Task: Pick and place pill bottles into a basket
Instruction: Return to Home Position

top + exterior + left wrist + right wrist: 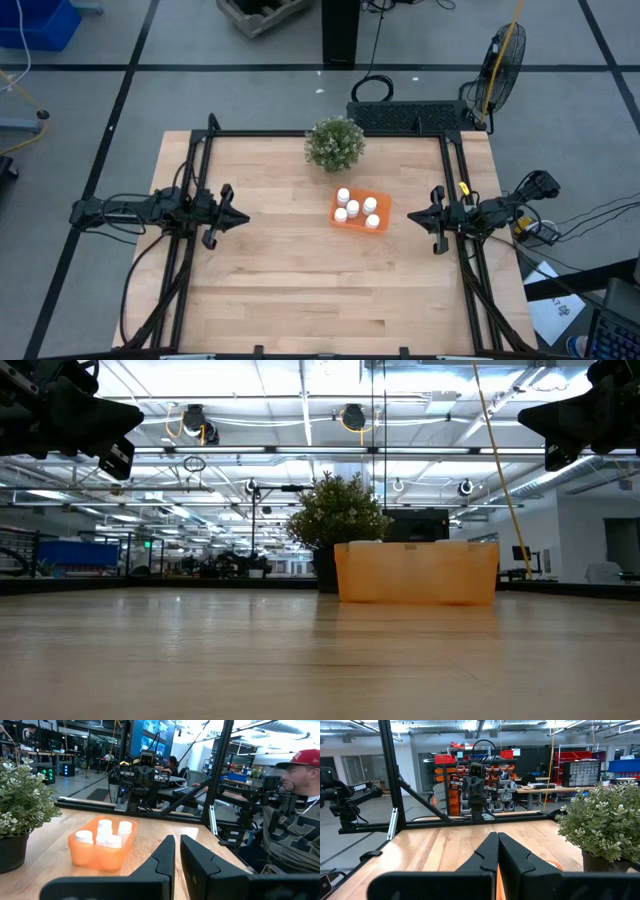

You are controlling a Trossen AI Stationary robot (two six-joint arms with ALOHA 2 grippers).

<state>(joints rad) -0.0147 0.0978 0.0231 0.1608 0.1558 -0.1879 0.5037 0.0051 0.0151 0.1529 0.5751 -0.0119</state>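
— What is in the basket (415,572)?

— All five pill bottles (352,208). They stand upright and close together, and their caps show just over the rim.

— Where does it sit?

— On the counter (300,290), at about one o'clock from the middle. The potted plant (335,143) is near it at eleven o'clock, and the two do not touch.

— How do the bottles look?

— They are small white cylinders with round white caps. Each is far smaller than the bright orange, shallow, rectangular basket, which lies slightly askew to the counter's edges.

— And the arms?

— The left arm (150,210) hangs at nine o'clock and the right arm (500,210) at three. Both are raised off the counter and well apart from the basket. The right jaws are pressed together, the left jaws have only a sliver between them, and neither pair holds anything.
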